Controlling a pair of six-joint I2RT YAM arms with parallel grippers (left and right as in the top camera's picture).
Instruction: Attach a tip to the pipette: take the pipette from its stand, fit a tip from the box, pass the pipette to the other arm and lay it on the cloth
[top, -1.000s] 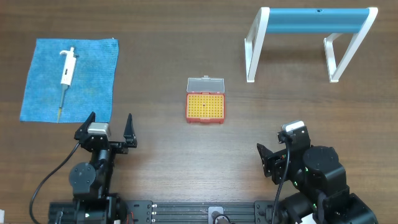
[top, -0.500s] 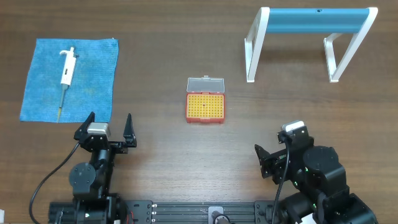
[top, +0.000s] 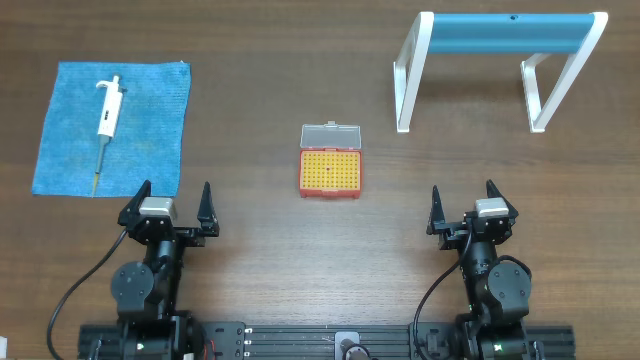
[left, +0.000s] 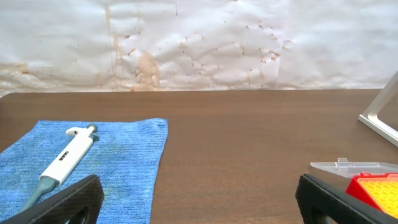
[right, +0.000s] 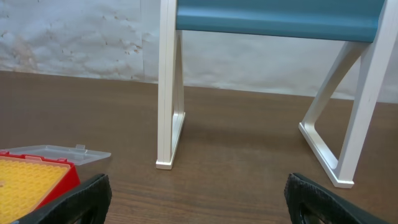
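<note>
My left pincer (top: 176, 190) is held up over my side of the table (top: 260, 90). Its two fingers (left: 68, 202) are wide apart and hold nothing. My right pincer (top: 463, 192) sits the same way on the other side. Its fingers (right: 74, 199) are wide apart too, with nothing between them.

Just past my left pincer, and a bit to the left, lies the blue cloth (top: 140, 140). The pipette (top: 106, 112) lies flat on it, close to the middle. Its white head points away from me and its thin end points back at me. From above I can see the whole cloth, and a small yellowish bit at the thin end of the pipette. My left wrist camera looks along the table instead. There the pipette's white body and grey neck look big and close, and a white wall (left: 217, 43) with brown stains stands behind the table.

The tip box (top: 330, 172) sits in the middle of the table, farther out than both pincers and well apart from them. It is red with a yellow top full of little holes. Its clear lid (top: 331, 134) is open and lies behind it. Each wrist camera catches a corner of the box at its edge.

The stand (top: 505, 35) is at the far right, out past my right pincer. From above it looks like a flat frame. From my right wrist it stands tall, with a blue bar on top and white slanting legs.
</note>
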